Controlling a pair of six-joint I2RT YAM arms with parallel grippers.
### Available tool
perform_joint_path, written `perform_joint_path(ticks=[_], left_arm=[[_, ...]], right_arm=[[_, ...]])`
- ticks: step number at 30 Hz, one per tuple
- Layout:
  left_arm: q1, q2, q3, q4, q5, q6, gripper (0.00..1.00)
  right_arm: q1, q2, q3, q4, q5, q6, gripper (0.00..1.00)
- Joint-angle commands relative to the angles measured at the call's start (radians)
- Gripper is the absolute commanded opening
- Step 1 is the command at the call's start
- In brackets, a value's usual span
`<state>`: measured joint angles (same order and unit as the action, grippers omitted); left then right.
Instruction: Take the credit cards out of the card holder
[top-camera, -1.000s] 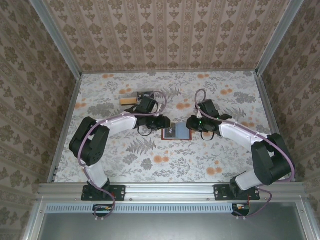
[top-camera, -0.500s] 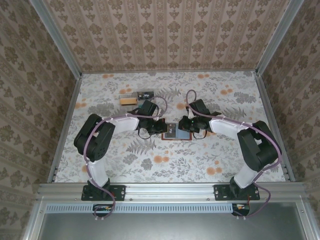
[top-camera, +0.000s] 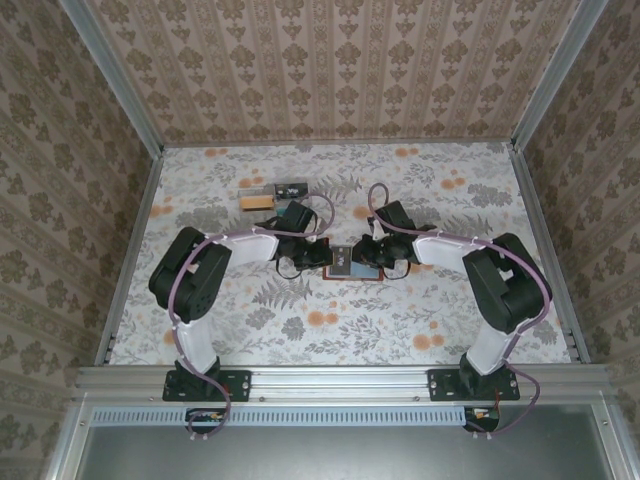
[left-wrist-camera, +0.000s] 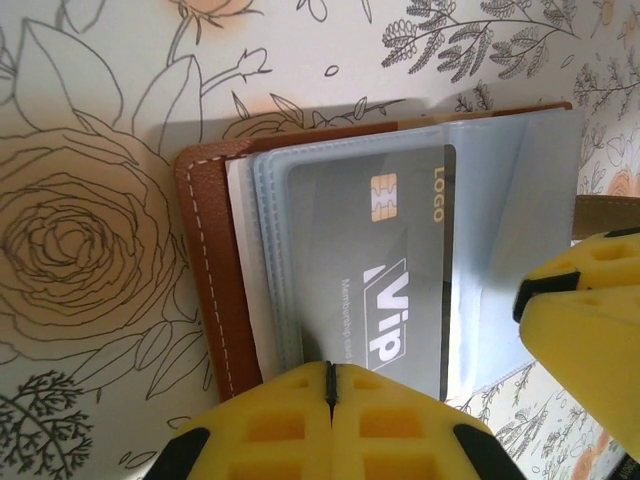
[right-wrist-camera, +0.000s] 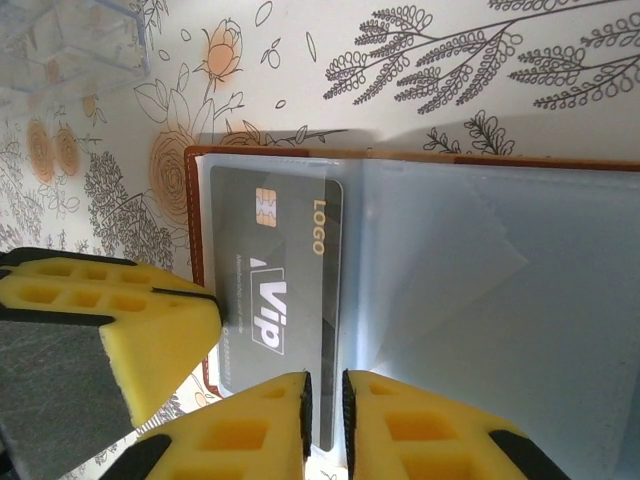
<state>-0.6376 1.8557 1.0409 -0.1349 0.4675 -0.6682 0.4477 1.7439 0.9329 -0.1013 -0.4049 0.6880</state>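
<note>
Left fingers (left-wrist-camera: 270, 420) are pressed shut, pad against pad, sitting on the near edge of the open card holder (left-wrist-camera: 200, 270), just at the end of the grey credit card (left-wrist-camera: 400, 260) in its clear sleeve. Right fingers (right-wrist-camera: 420, 430) are part open, with that same card's near end, which juts past the leather rim, between them but not yet gripped. Both pairs are side by side at the holder, which lies flat in the middle of the bench (top-camera: 450, 300).

Count: one card holder and one grey card in it. Well apart at the far left lie a tan card (top-camera: 256, 201) and what looks like a dark card (top-camera: 291, 188).
</note>
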Motion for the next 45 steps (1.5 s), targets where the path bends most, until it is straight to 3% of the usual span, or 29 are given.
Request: perform_joint_path(ticks=[1, 23, 27, 31, 45], left_arm=[[0.010, -0.020, -0.008, -0.030, -0.009, 0.025, 0.00], [-0.017, 0.040, -0.004, -0.015, 0.014, 0.006, 0.00], [-0.019, 0.040, -0.001, -0.021, 0.011, 0.007, 0.00], [-0.017, 0.034, 0.000, -0.042, -0.004, 0.013, 0.00], [0.004, 0.043, -0.008, -0.109, -0.051, 0.016, 0.00]], right_arm=[[0.008, 0.030, 0.035, 0.014, -0.028, 0.012, 0.21], [0.011, 0.103, 0.053, 0.046, -0.061, 0.034, 0.20], [0.011, 0.109, 0.055, 0.051, -0.068, 0.039, 0.13], [0.006, 0.094, 0.043, 0.042, -0.053, 0.039, 0.00], [-0.054, 0.025, -0.031, 0.064, -0.062, 0.036, 0.00]])
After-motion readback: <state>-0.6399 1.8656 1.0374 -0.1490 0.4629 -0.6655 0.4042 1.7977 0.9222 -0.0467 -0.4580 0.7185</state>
